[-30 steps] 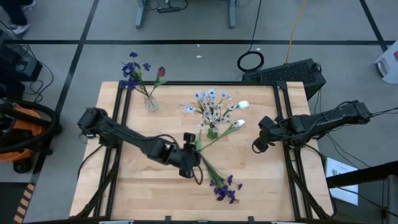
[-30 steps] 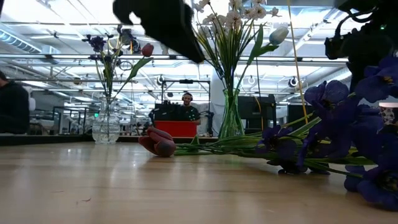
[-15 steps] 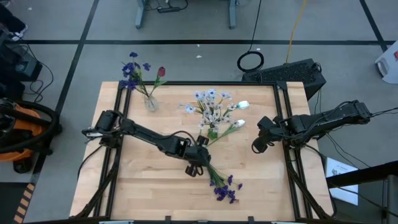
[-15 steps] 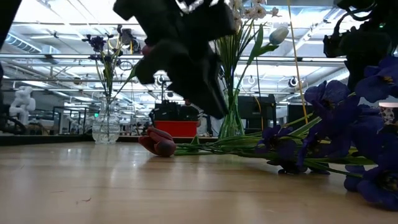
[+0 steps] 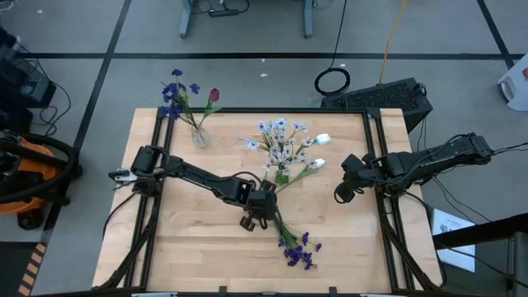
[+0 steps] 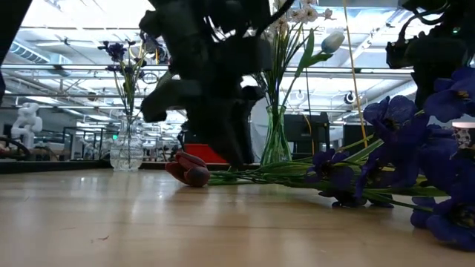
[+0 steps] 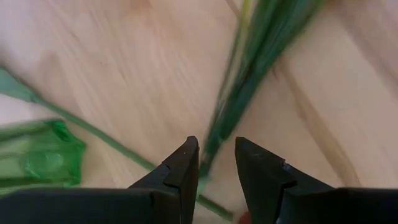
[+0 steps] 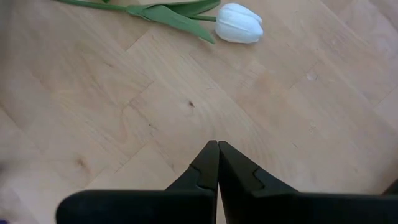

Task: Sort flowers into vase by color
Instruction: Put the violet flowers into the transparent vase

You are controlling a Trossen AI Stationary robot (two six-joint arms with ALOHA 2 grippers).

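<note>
While one red tulip [image 6: 188, 170] lies flat | vases: two [image 5: 199, 135] [image 5: 282, 175]

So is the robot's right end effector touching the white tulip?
Apart. The right wrist view shows bare wood between the right end effector and the white tulip.

Left hand [image 5: 252, 216] above flower stems [image 5: 276, 223], mid-table [image 5: 190, 247].
</note>
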